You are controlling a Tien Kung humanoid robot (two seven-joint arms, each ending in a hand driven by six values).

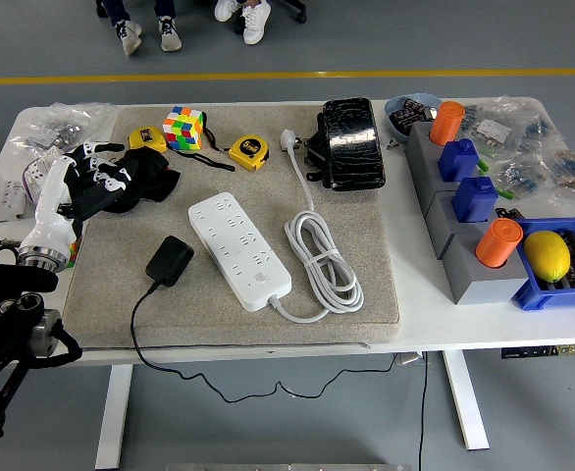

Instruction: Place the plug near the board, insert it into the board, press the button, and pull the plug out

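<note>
Left arm: black, entering from the lower left corner, reaching forward over the tabletop's left edge. Left robot hand: white-and-black, fingers spreading loosely, gripping nothing. Right arm and robot hand: lying outside the view.

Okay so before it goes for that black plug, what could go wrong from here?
The black plug lies flat on the grey mat, so the left hand, open at the mat's far left corner, may struggle to grip it.

Its thin cord runs off the table's near edge and could snag or drag.

The power strip sits loose, with its white cable coiled alongside, so it may slide during insertion.
</note>
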